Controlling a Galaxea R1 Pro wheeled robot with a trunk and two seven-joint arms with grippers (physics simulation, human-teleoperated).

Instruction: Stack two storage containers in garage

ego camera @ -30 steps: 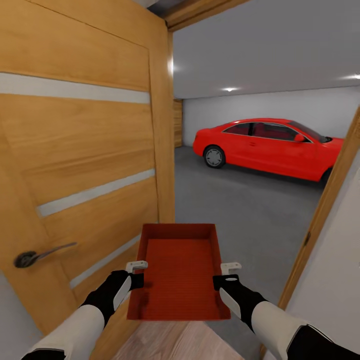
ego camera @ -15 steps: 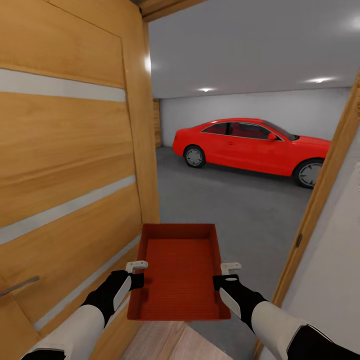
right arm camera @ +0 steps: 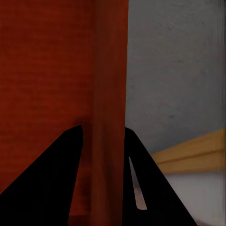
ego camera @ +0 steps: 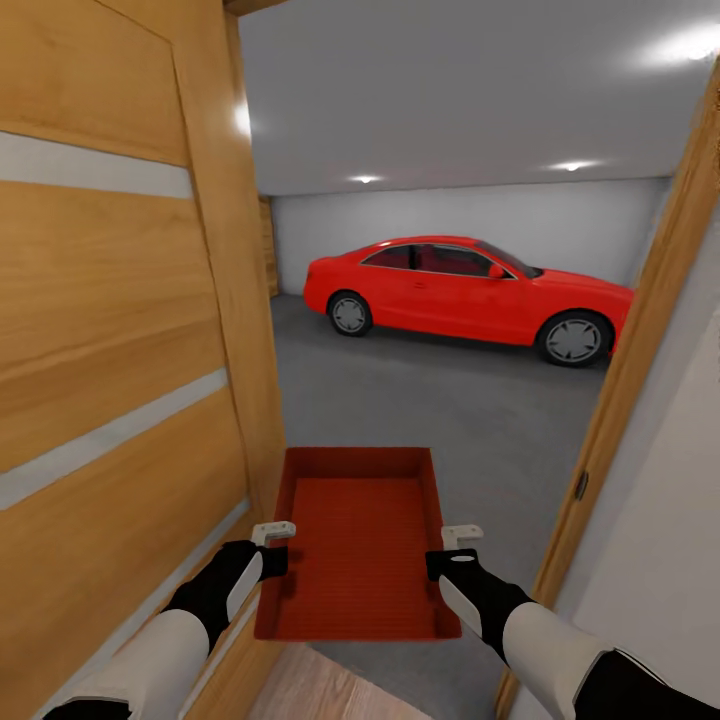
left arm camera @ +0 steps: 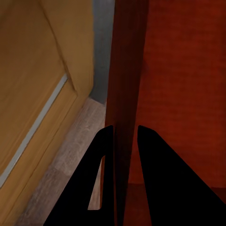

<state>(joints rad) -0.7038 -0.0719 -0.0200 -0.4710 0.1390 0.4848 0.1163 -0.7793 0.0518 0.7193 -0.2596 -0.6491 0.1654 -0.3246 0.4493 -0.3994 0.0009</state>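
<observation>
The storage container (ego camera: 357, 545) hangs level in the doorway between both arms — the left gripper (ego camera: 272, 546) has its jaws pinched on the left long wall, the right gripper (ego camera: 455, 548) on the right one, each gripping only thin wall. The open wooden door (ego camera: 110, 340) stands just beside the left arm and the door frame (ego camera: 640, 330) near the right, so a small drift sideways could knock an elbow, twist the container and slip a wall from its pinch — dropping it short of the garage floor (ego camera: 440, 400)

No readable text, no labels, no brands, no numbers, no signs on any surface
</observation>
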